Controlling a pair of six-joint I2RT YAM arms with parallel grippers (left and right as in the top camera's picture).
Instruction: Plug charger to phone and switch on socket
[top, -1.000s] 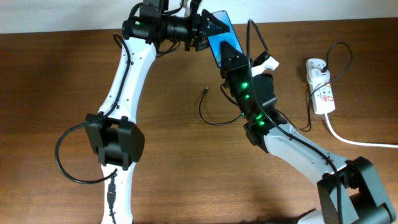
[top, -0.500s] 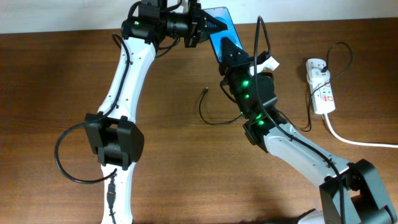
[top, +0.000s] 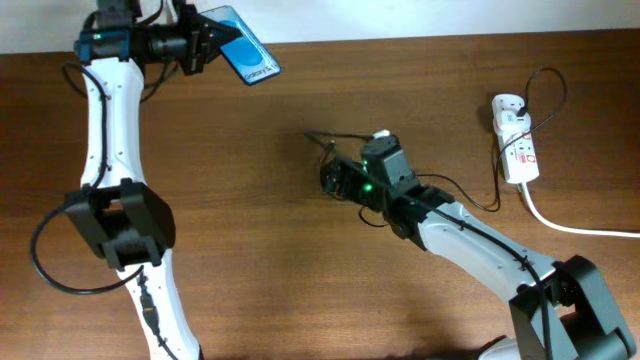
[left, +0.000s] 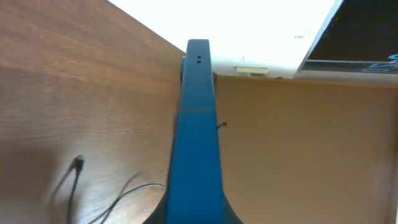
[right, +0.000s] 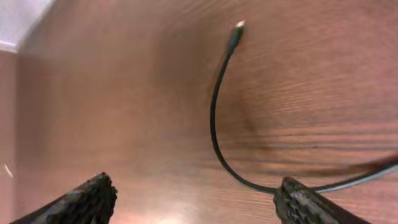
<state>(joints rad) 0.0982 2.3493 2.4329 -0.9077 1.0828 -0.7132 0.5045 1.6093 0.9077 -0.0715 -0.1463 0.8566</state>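
My left gripper (top: 210, 46) at the far left back is shut on the phone (top: 247, 60), whose blue screen faces up. The left wrist view shows the phone (left: 198, 130) edge-on, rising from between my dark fingers (left: 231, 218). The charger is a thin black cable on the wood, and its plug tip (top: 308, 133) (right: 238, 27) lies free near the table's middle. My right gripper (top: 332, 180) (right: 199, 202) hovers low over the cable's curve (right: 214, 124), open and holding nothing. The socket (top: 517, 140) lies at the right with the charger cable looping off its top.
A thick white cord (top: 570, 226) runs from the socket off the right edge. The table's back edge meets a white wall (left: 249, 31) just behind the phone. My right arm (top: 470, 240) stretches across the right half of the table.
The right gripper let go of the phone, opened and dropped towards the cable in the middle. The left gripper closed on the phone and carried it far to the left.
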